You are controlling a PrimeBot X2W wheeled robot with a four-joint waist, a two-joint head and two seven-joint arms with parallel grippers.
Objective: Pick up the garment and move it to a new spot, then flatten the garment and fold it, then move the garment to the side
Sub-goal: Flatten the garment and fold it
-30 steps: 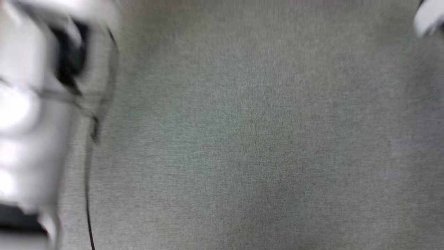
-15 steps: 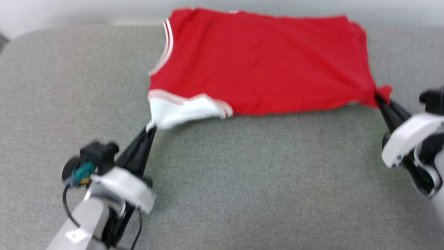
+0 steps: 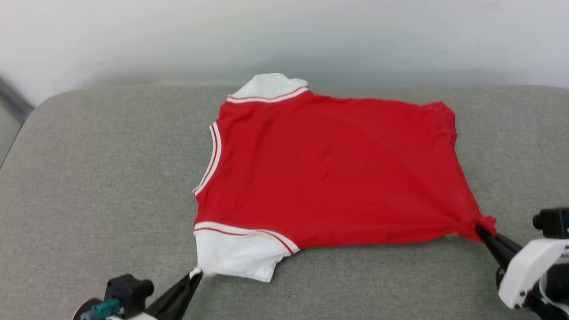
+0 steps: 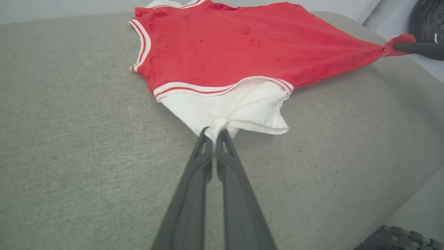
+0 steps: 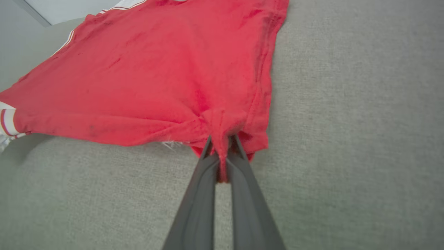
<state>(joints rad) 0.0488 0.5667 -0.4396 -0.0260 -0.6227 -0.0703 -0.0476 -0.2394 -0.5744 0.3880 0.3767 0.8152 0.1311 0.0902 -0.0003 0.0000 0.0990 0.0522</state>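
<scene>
Your two hands hold the garment (image 3: 329, 169) stretched across the middle of the grey padded bench (image 3: 89, 186), plain red face up, no lettering showing. In the head view its neck opening faces 9 o'clock and its hem 3 o'clock. Your left hand (image 3: 193, 276), at 7 o'clock, is pressed together on a pinch of the near sleeve (image 3: 235, 253), which is white. Your right hand (image 3: 481, 231), at 4 o'clock, is pinching the hem corner (image 3: 489, 221), which bunches into a red knot between its fingers. The far sleeve (image 3: 269, 85) pokes out at 12 o'clock, near the bench's back edge, below a pale wall (image 3: 284, 35).

By the look of it, you are in the flattening step. The garment is already laid in its spot and most of it lies flat, with taut creases fanning from the hem corner toward 10 o'clock. Folding has not begun. The next move likely calls for easing both pinches down onto the bench and letting go without dragging the cloth along. After that, the puckered near sleeve and hem corner want smoothing before the first fold.
</scene>
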